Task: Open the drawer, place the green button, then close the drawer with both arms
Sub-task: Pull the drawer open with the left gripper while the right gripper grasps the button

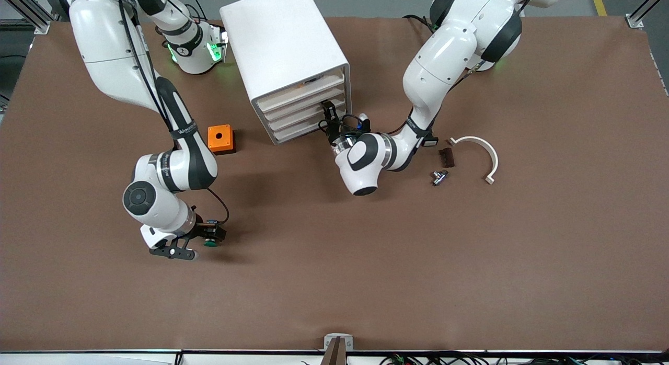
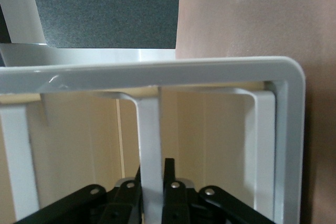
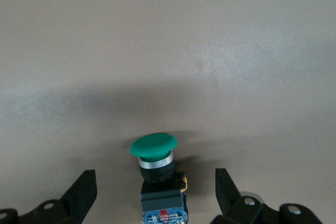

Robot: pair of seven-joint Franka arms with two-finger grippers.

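Note:
The white cabinet (image 1: pixel 285 51) stands at the robots' side of the table, its four drawers facing the front camera. My left gripper (image 1: pixel 329 113) is at the drawer (image 1: pixel 300 116), the third from the top, which looks pushed in. In the left wrist view my left gripper (image 2: pixel 154 174) is shut on the drawer's white front edge (image 2: pixel 149 129). The button (image 1: pixel 210 242), black with a green cap, lies on the table toward the right arm's end. My right gripper (image 1: pixel 204 238) is low over it. In the right wrist view my right gripper (image 3: pixel 154 180) is open, one finger on each side of the button (image 3: pixel 153 148).
An orange box (image 1: pixel 220 138) sits beside the cabinet toward the right arm's end. A dark brown piece (image 1: pixel 446 157), a small metal part (image 1: pixel 439 177) and a white curved piece (image 1: pixel 485 144) lie near the left arm's elbow.

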